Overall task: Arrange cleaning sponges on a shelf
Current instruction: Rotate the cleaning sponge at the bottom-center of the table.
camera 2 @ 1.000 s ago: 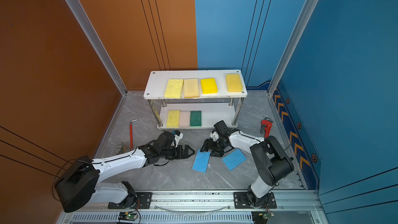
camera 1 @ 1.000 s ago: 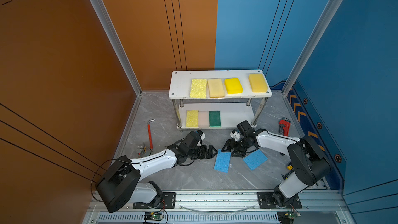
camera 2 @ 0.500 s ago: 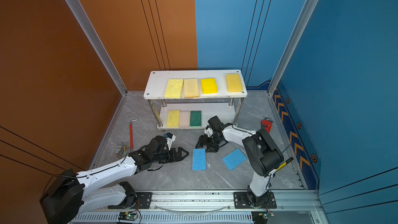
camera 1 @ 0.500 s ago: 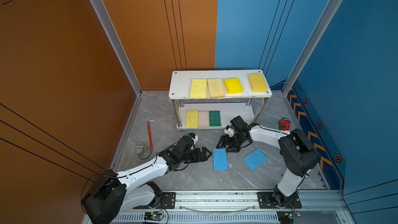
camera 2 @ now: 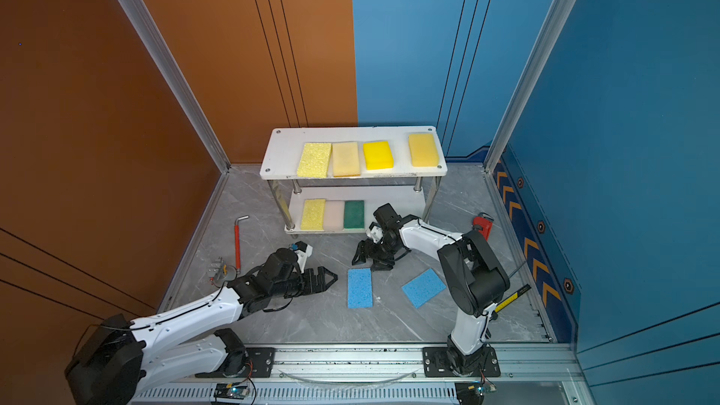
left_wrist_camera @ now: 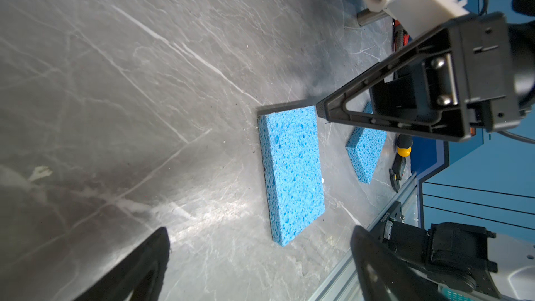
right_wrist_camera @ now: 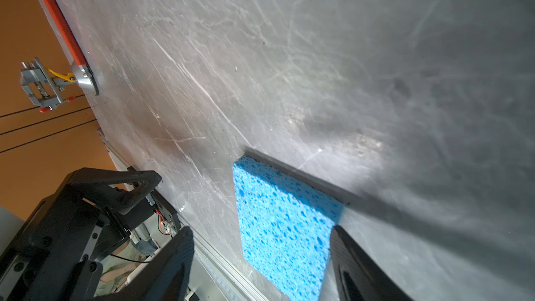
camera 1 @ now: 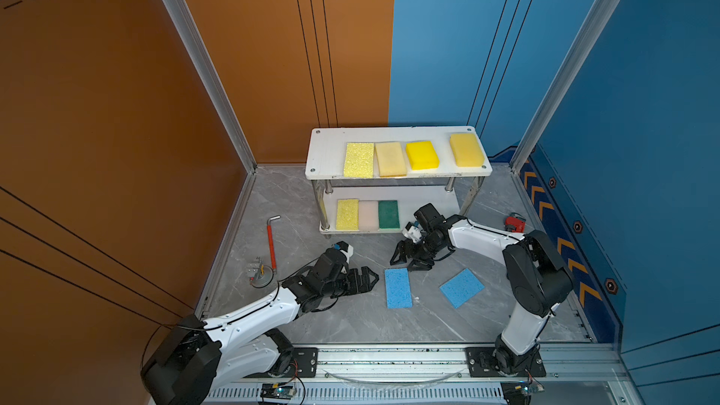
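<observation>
The white two-tier shelf [camera 1: 327,153] stands at the back. Its top board holds several yellow and pale sponges [camera 1: 422,155]. The lower board holds a porous yellow one [camera 1: 347,214], a pinkish one [camera 1: 368,214] and a dark green one [camera 1: 389,214]. Two blue sponges lie flat on the floor: one straight [camera 1: 398,288] [left_wrist_camera: 292,169] [right_wrist_camera: 286,227], one angled [camera 1: 461,287] [camera 2: 424,287]. My left gripper [camera 1: 370,280] [left_wrist_camera: 260,231] is open and empty, just left of the straight sponge. My right gripper [camera 1: 406,262] [right_wrist_camera: 260,230] is open over that sponge's far end, holding nothing.
A red hex key [camera 1: 270,243] and a small grey clamp [camera 1: 257,268] lie by the left wall. A red pipe wrench [camera 1: 514,223] sits by the right wall. A metal rail [camera 1: 389,356] runs along the front edge.
The straight blue sponge was tilted and now lies square. The right gripper has shifted left to its far end. The left arm's elbow has swung left and toward the front; its gripper has moved a little left, away from the sponge.
</observation>
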Controlling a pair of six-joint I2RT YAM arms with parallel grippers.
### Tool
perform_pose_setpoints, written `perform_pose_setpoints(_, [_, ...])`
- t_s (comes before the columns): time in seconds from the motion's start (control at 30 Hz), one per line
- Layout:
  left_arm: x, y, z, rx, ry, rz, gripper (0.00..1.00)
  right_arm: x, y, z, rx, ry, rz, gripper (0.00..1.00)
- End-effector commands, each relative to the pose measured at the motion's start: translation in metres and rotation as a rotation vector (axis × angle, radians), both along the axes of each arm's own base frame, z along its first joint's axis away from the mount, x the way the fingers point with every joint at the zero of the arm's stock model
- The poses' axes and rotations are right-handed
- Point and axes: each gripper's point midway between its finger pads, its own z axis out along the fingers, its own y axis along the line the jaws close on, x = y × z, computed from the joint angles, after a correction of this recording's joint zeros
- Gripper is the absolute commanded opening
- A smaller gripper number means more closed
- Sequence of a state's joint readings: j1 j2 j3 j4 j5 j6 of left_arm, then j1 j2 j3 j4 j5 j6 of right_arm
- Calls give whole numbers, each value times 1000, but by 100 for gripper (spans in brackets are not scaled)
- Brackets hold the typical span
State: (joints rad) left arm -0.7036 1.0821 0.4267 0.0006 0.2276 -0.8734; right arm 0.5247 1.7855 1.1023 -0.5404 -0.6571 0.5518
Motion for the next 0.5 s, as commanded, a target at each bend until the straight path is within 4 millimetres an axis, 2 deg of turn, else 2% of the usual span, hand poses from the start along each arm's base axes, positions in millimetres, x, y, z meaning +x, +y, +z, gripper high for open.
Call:
perform_pose_setpoints(0.0, [4, 10, -6, 18, -4, 56, 98, -5, -5, -2, -27, 23, 27, 78])
perform_pose_setpoints(0.03, [4, 10, -6, 19, -6, 63, 98, -6, -5, -2, -28, 24, 30, 82])
perform_pose_setpoints(0.33, [8, 22, 2, -1, -75, 134, 98, -2, -7, 5, -44, -1, 36, 84])
perform_pose_setpoints(0.47, [7, 28, 0, -35, -29, 177, 98, 2, -10, 11, -60, -38, 26, 86])
